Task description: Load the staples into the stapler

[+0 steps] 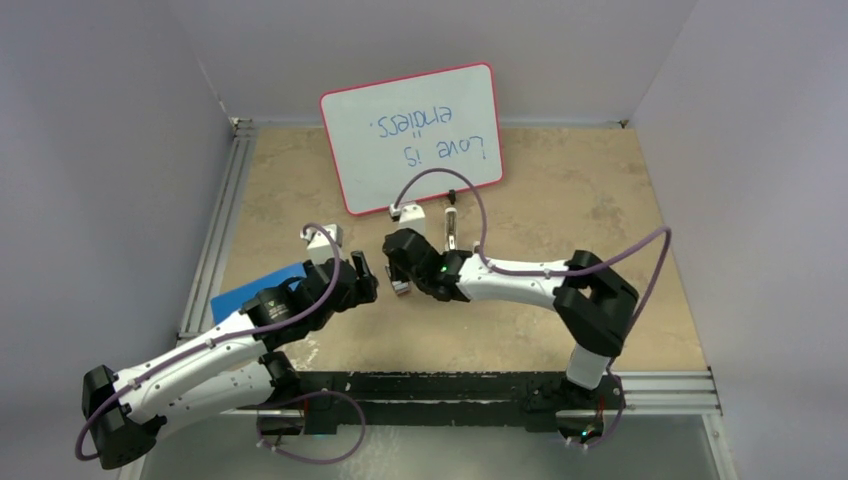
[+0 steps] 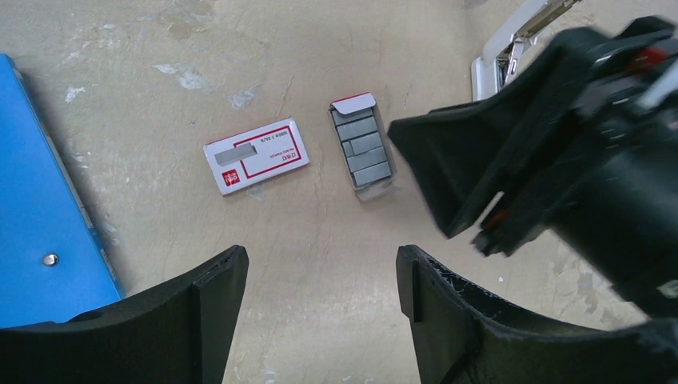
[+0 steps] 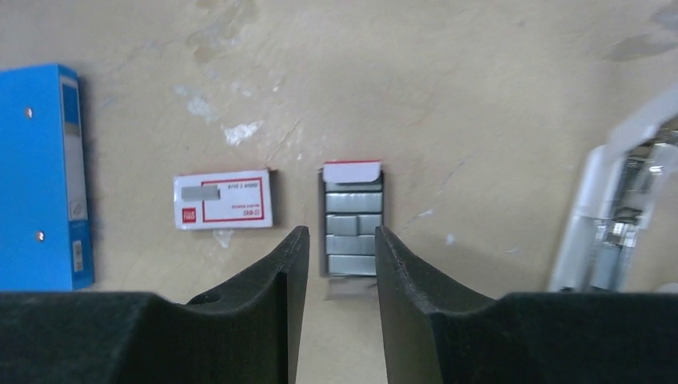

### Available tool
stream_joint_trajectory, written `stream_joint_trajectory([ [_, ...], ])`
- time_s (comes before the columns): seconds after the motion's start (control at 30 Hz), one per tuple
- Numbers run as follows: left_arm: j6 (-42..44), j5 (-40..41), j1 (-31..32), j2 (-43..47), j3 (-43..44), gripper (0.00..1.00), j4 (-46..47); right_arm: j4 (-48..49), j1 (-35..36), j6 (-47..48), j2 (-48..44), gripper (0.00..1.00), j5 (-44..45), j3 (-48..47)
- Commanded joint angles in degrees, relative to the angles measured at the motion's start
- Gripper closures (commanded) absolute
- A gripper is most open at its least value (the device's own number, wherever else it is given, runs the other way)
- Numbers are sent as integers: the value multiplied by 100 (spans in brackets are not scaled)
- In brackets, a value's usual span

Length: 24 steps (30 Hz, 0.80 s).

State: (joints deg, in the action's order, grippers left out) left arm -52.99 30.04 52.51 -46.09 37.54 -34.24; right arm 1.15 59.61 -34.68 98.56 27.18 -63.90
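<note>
The staples (image 3: 352, 232) lie as silvery strips in a small grey tray on the tan table; the left wrist view has them (image 2: 364, 148) too. My right gripper (image 3: 340, 232) hovers just above the tray's near end, open, its jaws a narrow gap apart with nothing between them. The white stapler (image 3: 616, 216) lies open to the right, its metal channel showing, and its end (image 2: 512, 48) appears in the left wrist view. My left gripper (image 2: 320, 256) stands wide open over bare table, short of the tray.
The red-and-white staple box sleeve (image 3: 224, 200) lies left of the tray. A blue binder (image 1: 255, 290) lies at the left. A red-framed whiteboard (image 1: 410, 135) stands at the back. Grey walls close in both sides.
</note>
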Motion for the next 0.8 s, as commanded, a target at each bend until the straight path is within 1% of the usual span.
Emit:
stream_joint_trajectory([
  [0.0,-124,129,-30,181,87,32,-46,-507,157,-130,433,61,-2,-441],
  [0.13,-127,181,-30,268,79,32,-108,-541,217,-82,660,63,-78,-606],
  [0.37,-132,161,-30,284,30,31,-109,-624,296,-20,1018,62,-101,-799],
  [0.57,-125,160,-30,302,18,32,-116,-700,306,-94,1190,63,147,-923],
  [0.67,-115,166,-30,302,17,32,-112,-854,307,-209,1285,64,383,-1021],
  [0.77,-117,162,-30,298,17,32,-109,-890,313,-200,1336,66,430,-1065],
])
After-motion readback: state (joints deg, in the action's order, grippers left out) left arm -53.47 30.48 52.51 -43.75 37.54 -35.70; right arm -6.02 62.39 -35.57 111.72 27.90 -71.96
